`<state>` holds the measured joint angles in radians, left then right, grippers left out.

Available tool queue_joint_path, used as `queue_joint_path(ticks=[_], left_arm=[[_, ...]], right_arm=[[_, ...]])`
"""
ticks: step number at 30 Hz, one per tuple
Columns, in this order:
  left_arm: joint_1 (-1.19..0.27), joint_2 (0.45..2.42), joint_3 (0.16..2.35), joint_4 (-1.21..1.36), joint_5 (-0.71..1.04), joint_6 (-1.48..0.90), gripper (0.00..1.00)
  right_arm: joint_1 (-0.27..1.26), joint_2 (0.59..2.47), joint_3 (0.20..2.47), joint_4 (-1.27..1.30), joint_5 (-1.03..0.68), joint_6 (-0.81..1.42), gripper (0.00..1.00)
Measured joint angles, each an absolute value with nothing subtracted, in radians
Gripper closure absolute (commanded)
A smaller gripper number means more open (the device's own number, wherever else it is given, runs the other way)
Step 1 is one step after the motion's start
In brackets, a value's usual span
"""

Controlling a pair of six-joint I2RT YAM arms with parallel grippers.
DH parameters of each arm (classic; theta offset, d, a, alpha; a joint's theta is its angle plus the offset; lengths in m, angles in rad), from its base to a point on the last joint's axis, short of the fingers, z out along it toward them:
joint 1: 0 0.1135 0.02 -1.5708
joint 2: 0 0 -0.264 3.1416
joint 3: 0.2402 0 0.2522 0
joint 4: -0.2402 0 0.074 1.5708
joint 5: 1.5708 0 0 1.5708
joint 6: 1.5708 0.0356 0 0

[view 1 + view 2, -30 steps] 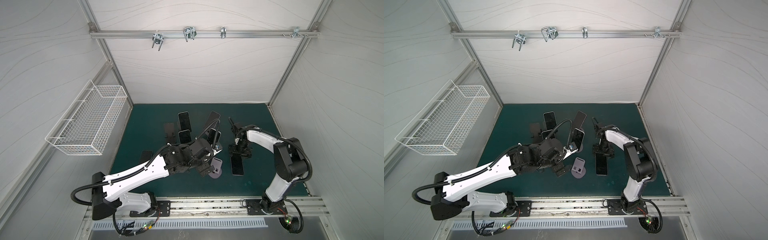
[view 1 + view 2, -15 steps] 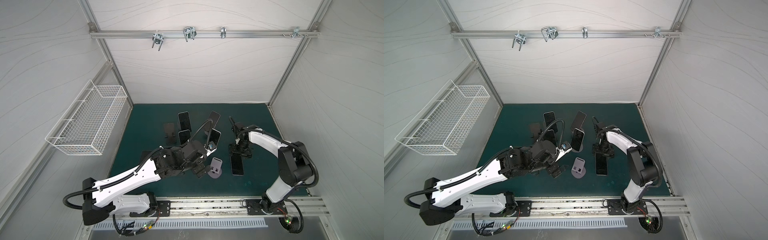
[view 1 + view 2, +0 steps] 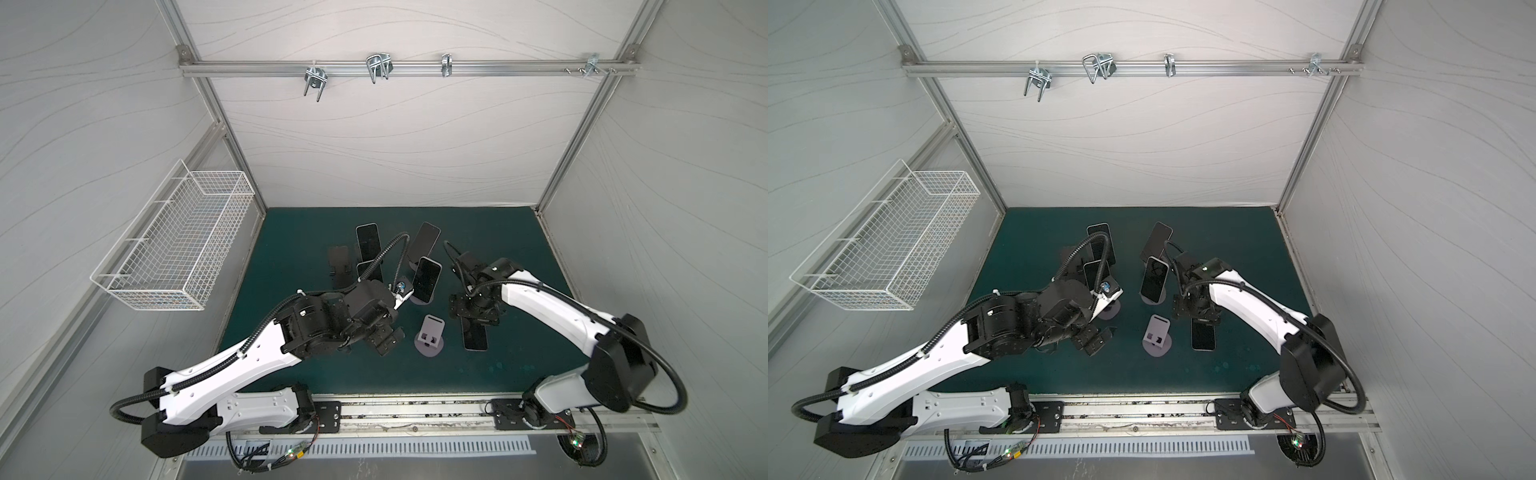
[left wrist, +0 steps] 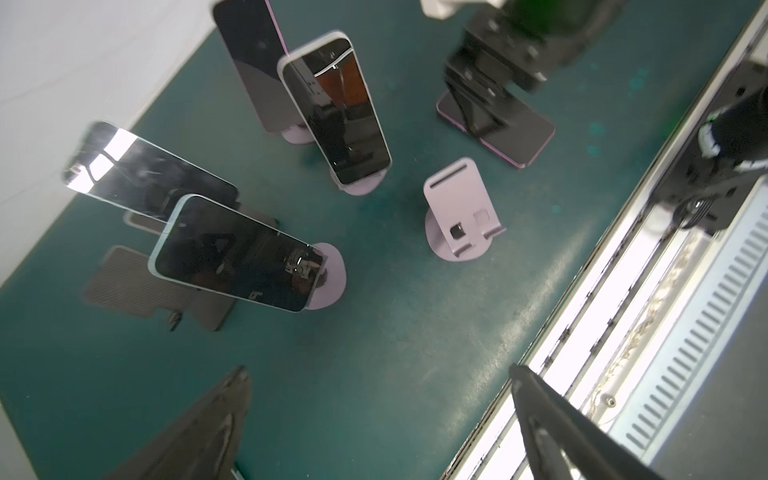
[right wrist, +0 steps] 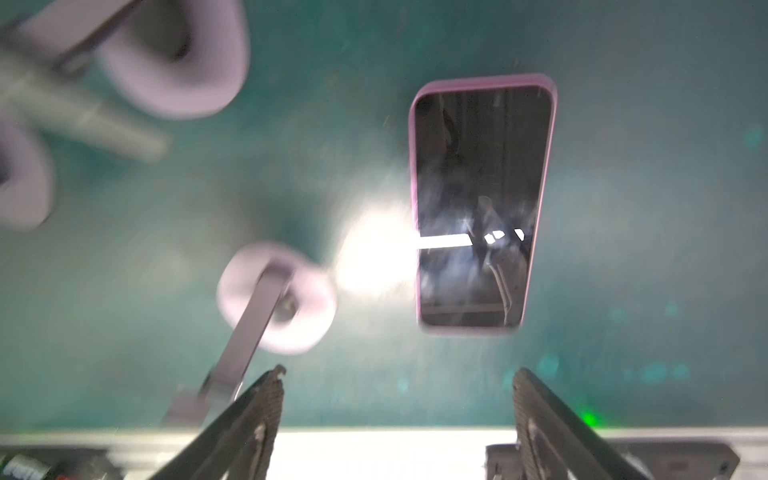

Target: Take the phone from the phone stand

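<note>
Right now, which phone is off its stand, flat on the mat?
The pink-edged phone under the right gripper lies flat, screen up; the others lean on stands.

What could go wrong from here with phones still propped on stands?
1. The left gripper hangs open beside the empty stand; a careless swing might tip it.
2. The cream-cased phone stands close behind, so the left arm's cable could brush it over.
3. The right gripper hovers over the flat phone and might nudge it.

The desk point(image 3: 291, 232) has a dark green top. Just under the right hand point(image 3: 473, 311) a phone point(image 3: 475, 337) lies flat, an empty stand point(image 3: 430, 341) beside it. Beyond the left hand point(image 3: 384, 338), four phones lean on stands.
</note>
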<state>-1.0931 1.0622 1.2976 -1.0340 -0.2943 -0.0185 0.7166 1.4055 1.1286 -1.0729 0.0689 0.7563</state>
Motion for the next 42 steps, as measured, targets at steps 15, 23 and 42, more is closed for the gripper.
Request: queue_joint_path(ticks=[15, 23, 42], left_arm=[[-1.093, 0.809, 1.298, -1.163, -0.241, -0.128, 0.01], [-1.093, 0.833, 1.298, -1.220, -0.206, -0.218, 0.01], [-1.093, 0.800, 1.169, -1.193, -0.160, -0.297, 0.01]], right_arm=[[0.987, 1.384, 1.392, -1.353, 0.254, 1.171, 0.15], [1.118, 1.498, 1.435, -1.329, 0.314, 1.275, 0.15], [1.175, 1.569, 1.419, -1.176, 0.315, 1.421, 0.15]])
